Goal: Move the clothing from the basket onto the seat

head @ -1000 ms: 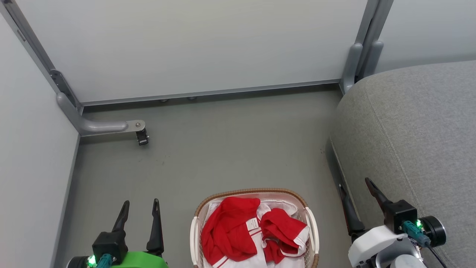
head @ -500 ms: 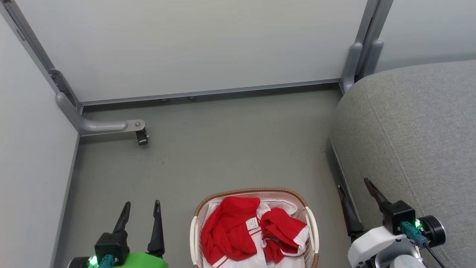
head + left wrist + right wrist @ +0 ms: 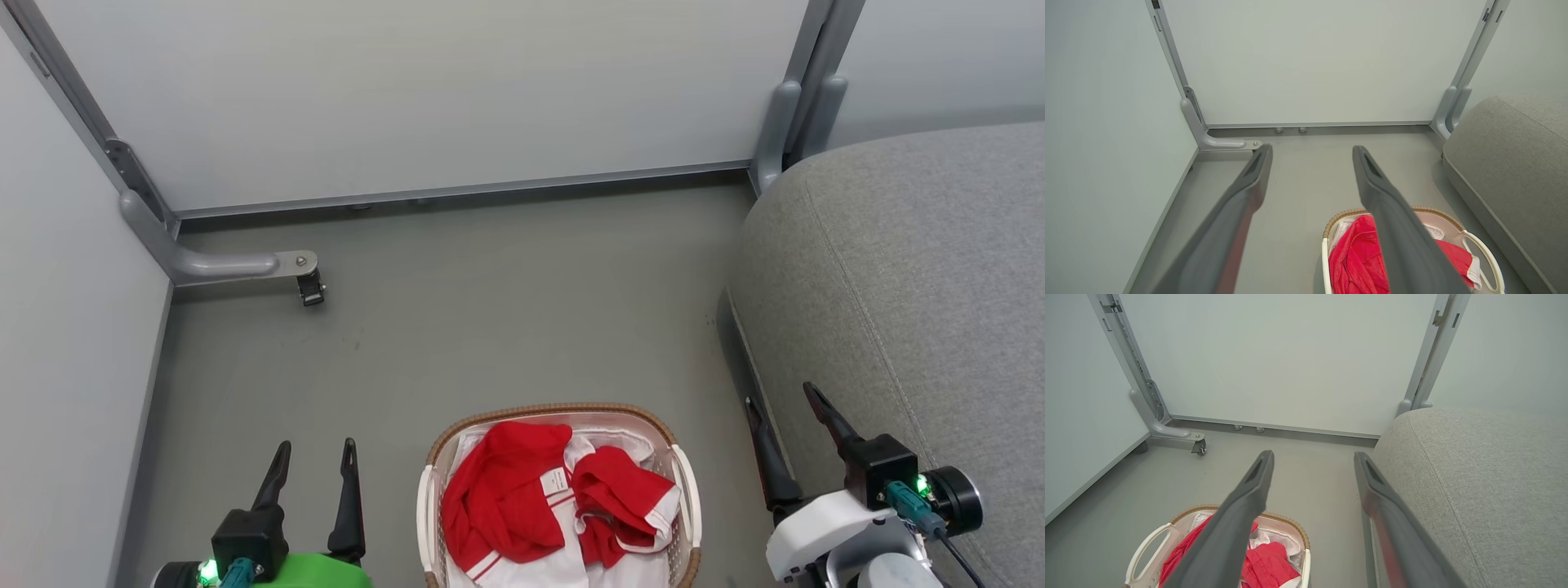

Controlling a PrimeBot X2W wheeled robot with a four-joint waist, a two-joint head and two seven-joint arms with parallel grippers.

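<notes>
Spanning the basket (image 3: 555, 407) side to side, crumpled clothing (image 3: 506, 490) lies between wide-spread, empty left fingers (image 3: 349, 506) and right fingers (image 3: 769, 469).

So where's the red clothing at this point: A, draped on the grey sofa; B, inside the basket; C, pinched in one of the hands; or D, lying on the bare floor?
B: the clothing lies bunched inside the basket, beside the seat, and the left hand and right hand are both open and hold nothing.
</notes>
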